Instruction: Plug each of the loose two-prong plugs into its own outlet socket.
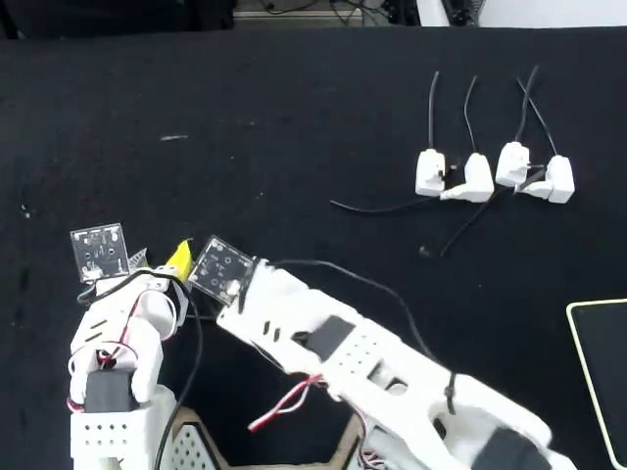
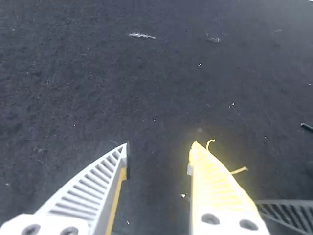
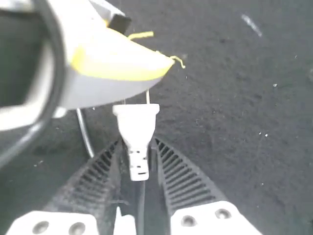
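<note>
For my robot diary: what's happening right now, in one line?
right gripper: shut on plug | left gripper: open, empty, close beside

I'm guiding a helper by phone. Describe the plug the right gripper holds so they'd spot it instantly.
On the black table, look near left, where two white arms meet. The right gripper is shut on a white two-prong plug; unlike the four white corded pieces lying far right, it alone is gripped.
</note>
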Robot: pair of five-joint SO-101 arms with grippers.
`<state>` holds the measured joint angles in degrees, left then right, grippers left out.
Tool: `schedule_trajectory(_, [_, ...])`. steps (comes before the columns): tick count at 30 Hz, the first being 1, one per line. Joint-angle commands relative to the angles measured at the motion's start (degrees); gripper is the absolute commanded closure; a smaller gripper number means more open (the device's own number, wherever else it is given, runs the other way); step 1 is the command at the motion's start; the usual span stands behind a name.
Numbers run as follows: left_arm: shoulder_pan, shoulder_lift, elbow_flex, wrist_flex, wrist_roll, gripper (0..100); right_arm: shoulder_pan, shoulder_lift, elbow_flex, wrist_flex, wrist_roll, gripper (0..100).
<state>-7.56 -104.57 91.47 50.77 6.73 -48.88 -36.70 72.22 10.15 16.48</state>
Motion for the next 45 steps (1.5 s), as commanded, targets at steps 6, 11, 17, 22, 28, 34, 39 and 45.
schedule_trajectory(6, [0.6,0.1,-3.2,0.2,-0.4,79,-0.4,-6.9,-0.5,1.1,-9.0,98.8])
schedule_trajectory(11, [0.7,0.1,-2.4,-0.1,-0.4,79,-0.4,-6.8,-0.5,1.1,-9.3,98.8])
schedule_trajectory(17, [0.7,0.1,-2.2,-0.1,-0.4,79,2.0,-6.9,-0.5,1.4,-9.1,98.8])
schedule_trajectory(22, [0.7,0.1,-2.2,-0.1,-0.4,79,2.5,-6.6,-0.5,1.5,-9.0,98.8])
schedule_trajectory(28, [0.7,0.1,-2.2,-0.1,-0.4,79,6.9,-6.6,-4.8,14.0,-8.8,98.8])
schedule_trajectory(34, [0.7,0.1,-2.2,-0.1,-0.4,79,2.6,-6.6,-6.4,17.6,-5.1,98.8])
schedule_trajectory(39, [1.5,0.1,-1.5,-0.3,-0.4,79,0.5,-7.0,-6.5,16.2,-5.4,98.8])
schedule_trajectory(45, [6.5,0.2,1.3,-2.1,-4.0,79,-0.2,-7.1,-3.9,9.3,-11.7,98.8])
